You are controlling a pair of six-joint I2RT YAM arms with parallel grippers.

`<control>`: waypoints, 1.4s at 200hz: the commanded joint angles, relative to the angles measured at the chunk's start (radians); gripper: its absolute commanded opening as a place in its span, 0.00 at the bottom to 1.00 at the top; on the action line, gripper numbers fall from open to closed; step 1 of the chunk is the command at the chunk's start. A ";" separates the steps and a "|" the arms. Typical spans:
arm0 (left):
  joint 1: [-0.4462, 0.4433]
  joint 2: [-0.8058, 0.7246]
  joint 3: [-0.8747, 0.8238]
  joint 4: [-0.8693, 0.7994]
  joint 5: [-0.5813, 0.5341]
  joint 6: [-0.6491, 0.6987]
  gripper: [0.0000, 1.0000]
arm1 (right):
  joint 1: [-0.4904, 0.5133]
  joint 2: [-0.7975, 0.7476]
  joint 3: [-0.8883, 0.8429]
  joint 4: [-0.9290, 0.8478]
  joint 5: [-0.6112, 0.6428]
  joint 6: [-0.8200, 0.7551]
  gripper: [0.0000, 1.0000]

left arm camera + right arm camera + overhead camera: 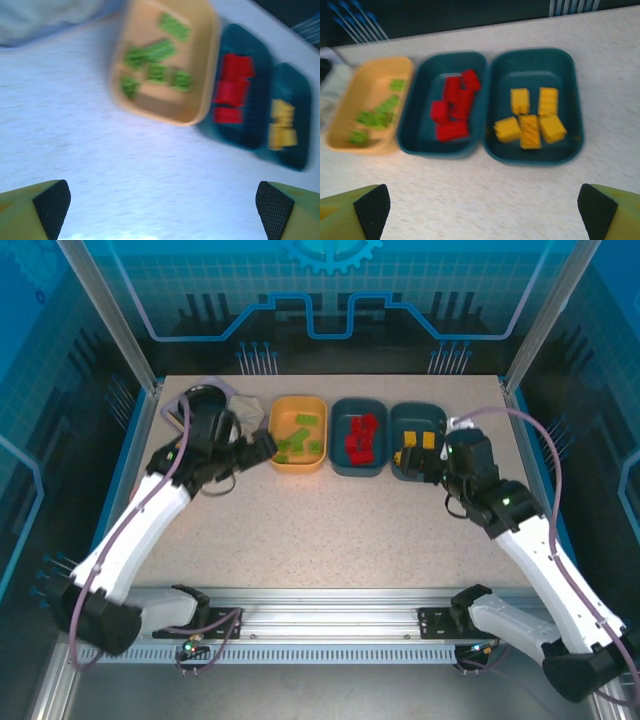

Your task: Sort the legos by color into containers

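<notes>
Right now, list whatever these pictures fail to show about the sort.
Left wrist view: motion blur smears the green legos in the yellow-orange tray, so their count is unsure.
Top view: the right gripper covers part of the right teal tray, hiding some yellow legos.
Top view: the left arm overlaps the dark dish.

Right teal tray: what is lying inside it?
Five yellow bricks lie inside the right teal tray, close together in the middle. The floor around them is bare. The floor under the bricks is covered, so anything beneath them cannot be seen.
</notes>
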 commanded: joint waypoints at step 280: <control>0.330 0.351 -0.751 1.542 0.037 0.607 0.99 | -0.347 0.580 -0.609 1.439 -0.185 -0.413 1.00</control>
